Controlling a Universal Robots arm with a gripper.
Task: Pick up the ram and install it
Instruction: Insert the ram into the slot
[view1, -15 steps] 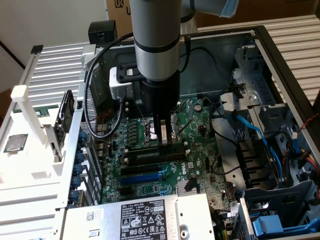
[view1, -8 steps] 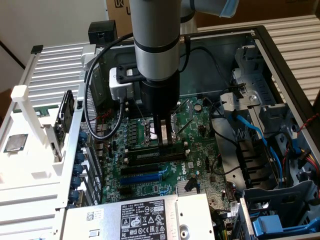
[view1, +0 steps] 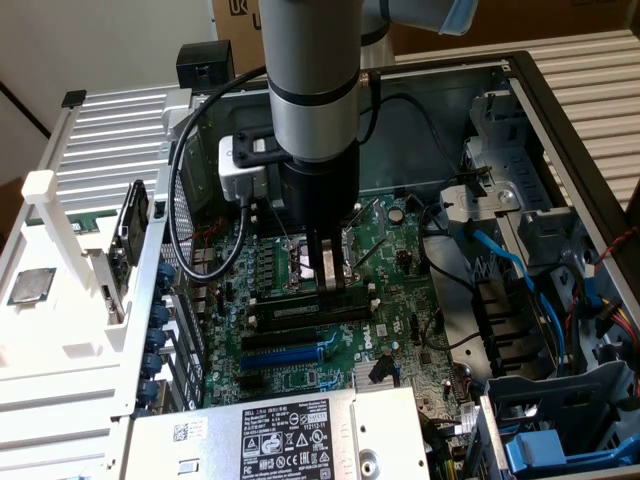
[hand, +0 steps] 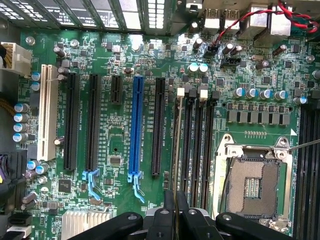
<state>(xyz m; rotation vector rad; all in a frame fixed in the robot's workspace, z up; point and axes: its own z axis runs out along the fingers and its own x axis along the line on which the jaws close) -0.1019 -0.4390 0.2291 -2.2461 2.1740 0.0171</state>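
Gripper (hand: 175, 214) fingers are pinched nearly closed on the ram (hand: 178, 150), which sits edge-on between them as a thin strip. It's over, or already in the mouth of, the memory slot (hand: 176, 125) nearest the black expansion slot (hand: 159, 125); can't tell from either view whether it's seated. In the exterior view the fingers come straight down onto the stick around its middle, which is good for even push. My read for doing this well: keep the stick dead vertical and parallel to the slot, since any yaw will ride the edge onto the neighbouring slots (hand: 197, 145) just beside it. Far end lines up with the white end clip (hand: 181, 92). Confirm that clip is swung open before loading; can't judge it from here, and the near-end clip is hidden by the fingers. Notch alignment isn't visible, so go slow and back off if it resists early. Push straight down, no rocking. The open CPU socket (hand: 252, 185) is close on the other side of the slot bank, so avoid lateral drift that way. The blue slot (hand: 136, 125) is further off and not a concern.
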